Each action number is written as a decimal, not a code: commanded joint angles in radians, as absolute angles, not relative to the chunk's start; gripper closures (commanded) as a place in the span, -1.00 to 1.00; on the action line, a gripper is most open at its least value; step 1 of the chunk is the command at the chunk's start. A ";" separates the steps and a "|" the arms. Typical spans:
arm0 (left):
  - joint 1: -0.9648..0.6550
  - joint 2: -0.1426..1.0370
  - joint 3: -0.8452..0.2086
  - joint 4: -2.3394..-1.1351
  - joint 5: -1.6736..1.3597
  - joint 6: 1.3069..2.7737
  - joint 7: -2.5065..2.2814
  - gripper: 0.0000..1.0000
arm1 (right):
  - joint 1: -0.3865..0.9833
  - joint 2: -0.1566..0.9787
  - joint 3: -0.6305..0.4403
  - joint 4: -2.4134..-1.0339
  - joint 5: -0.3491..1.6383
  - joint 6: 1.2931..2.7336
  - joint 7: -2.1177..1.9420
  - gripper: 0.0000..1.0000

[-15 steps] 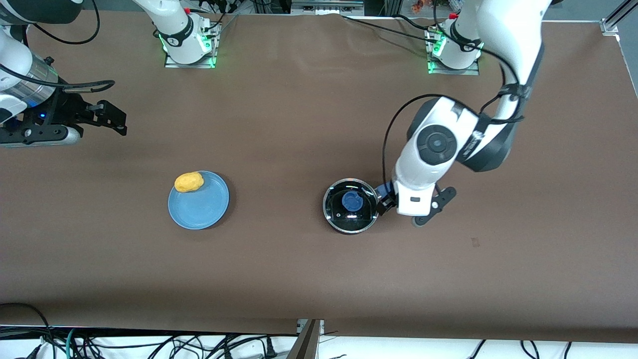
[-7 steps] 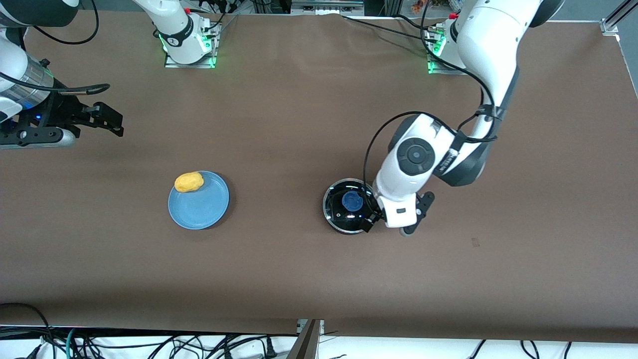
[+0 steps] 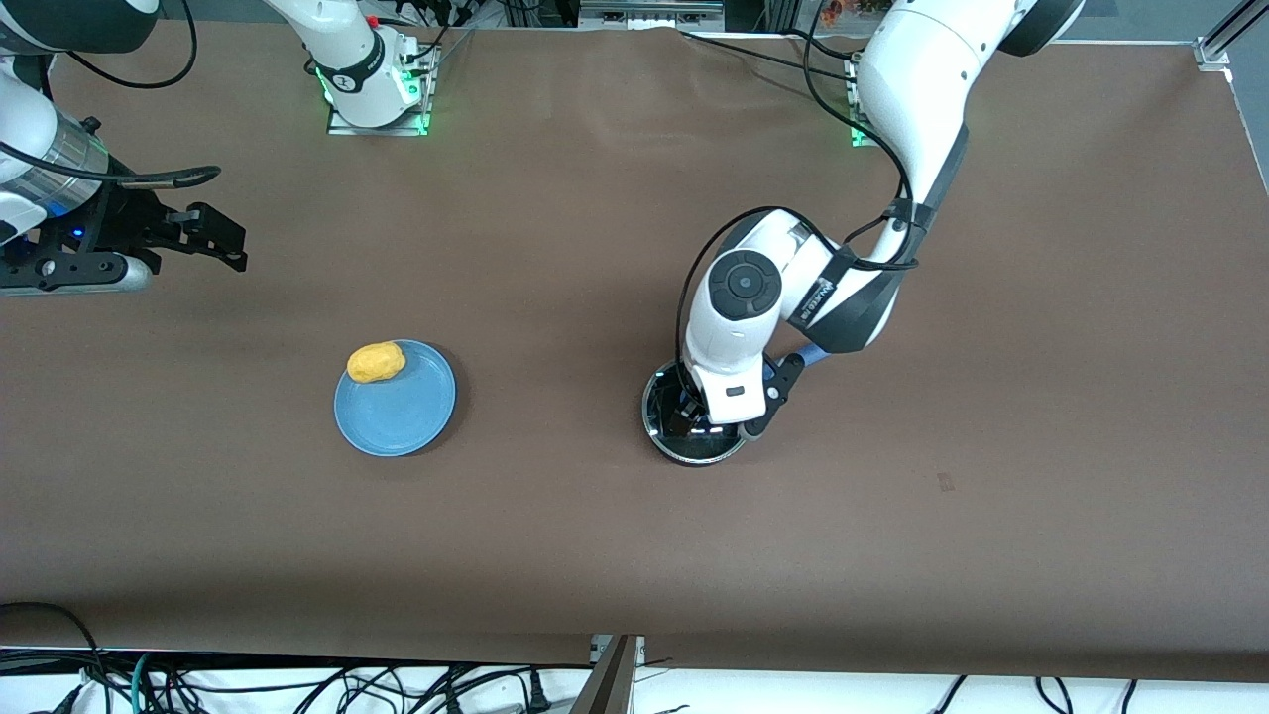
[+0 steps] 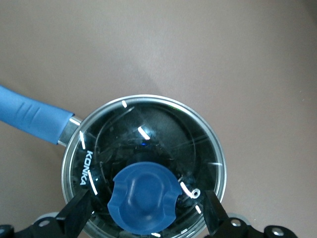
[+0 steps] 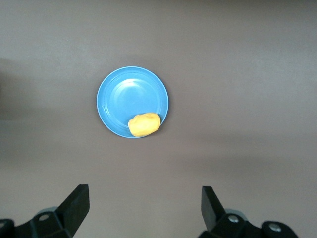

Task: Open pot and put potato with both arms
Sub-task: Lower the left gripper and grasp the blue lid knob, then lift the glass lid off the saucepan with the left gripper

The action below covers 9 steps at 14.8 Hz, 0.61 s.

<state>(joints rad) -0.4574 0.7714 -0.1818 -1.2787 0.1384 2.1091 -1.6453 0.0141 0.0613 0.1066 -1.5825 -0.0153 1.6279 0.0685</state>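
Left black gripper (image 4: 146, 223) is hovering wide open, empty, over one lidded black saucepan (image 3: 694, 426); right black gripper (image 5: 143, 210), open, empty, is waiting; one yellow potato (image 3: 376, 362) is sitting on one light-blue plate (image 3: 402, 421).

I see a plain brown tabletop (image 3: 555, 535); a light-blue plate (image 3: 402, 421) carrying a yellow-orange potato (image 3: 376, 362); a black saucepan (image 4: 143, 163) with blue handle (image 4: 32, 120), blue lid knob (image 4: 143, 197), white lettering.
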 commanded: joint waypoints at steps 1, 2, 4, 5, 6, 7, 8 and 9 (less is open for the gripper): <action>-0.472 0.810 -0.167 -1.243 0.161 2.105 -1.664 -1.00 | 0.011 0.064 0.114 -1.569 -0.023 1.617 0.063 -0.99; -0.472 0.811 -0.167 -1.244 0.163 2.105 -1.666 -1.00 | 0.011 0.064 0.114 -1.569 -0.023 1.617 0.063 -0.99; -0.479 0.813 -0.167 -1.253 0.164 2.103 -1.663 -1.00 | 0.011 0.064 0.114 -1.569 -0.023 1.618 0.066 -0.99; -0.479 0.818 -0.167 -1.253 0.164 2.102 -1.663 -1.00 | 0.011 0.064 0.114 -1.569 -0.023 1.618 0.066 -0.99; -0.479 0.819 -0.167 -1.253 0.164 2.102 -1.661 -1.00 | 0.011 0.064 0.114 -1.569 -0.023 1.617 0.066 -0.99; -0.479 0.818 -0.167 -1.253 0.164 2.102 -1.661 -1.00 | 0.011 0.064 0.114 -1.569 -0.023 1.618 0.066 -0.99; -0.479 0.818 -0.167 -1.253 0.164 2.102 -1.660 -1.00 | 0.011 0.064 0.114 -1.569 -0.023 1.617 0.066 -0.99; -0.479 0.818 -0.167 -1.253 0.163 2.100 -1.660 -0.86 | 0.011 0.064 0.114 -1.569 -0.023 1.617 0.066 -0.99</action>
